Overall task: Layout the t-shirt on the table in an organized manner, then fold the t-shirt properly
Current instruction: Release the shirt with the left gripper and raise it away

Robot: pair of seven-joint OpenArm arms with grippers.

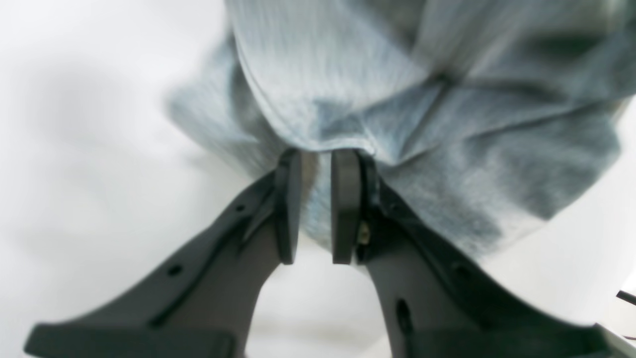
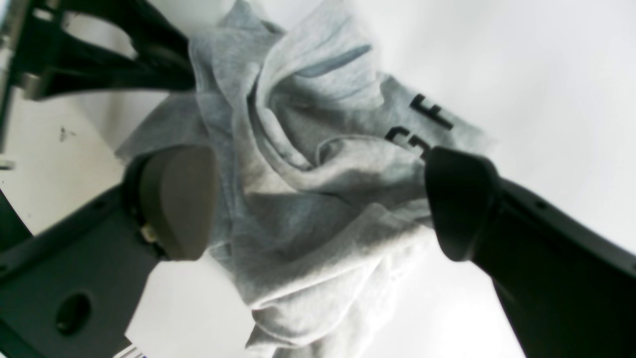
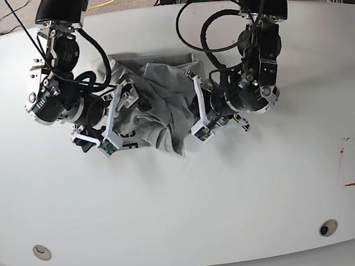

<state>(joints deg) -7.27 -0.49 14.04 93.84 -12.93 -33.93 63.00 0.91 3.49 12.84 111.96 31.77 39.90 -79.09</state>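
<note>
On glossy white table (image 3: 251,189) — crumpled t-shirt (image 3: 156,119)

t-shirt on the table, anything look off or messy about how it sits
Yes. The t-shirt is bunched in a crumpled heap near the far side of the table, not spread flat. Its dark lettering is partly buried in folds. The left gripper pinches a fold of it, jaws nearly closed.
</note>
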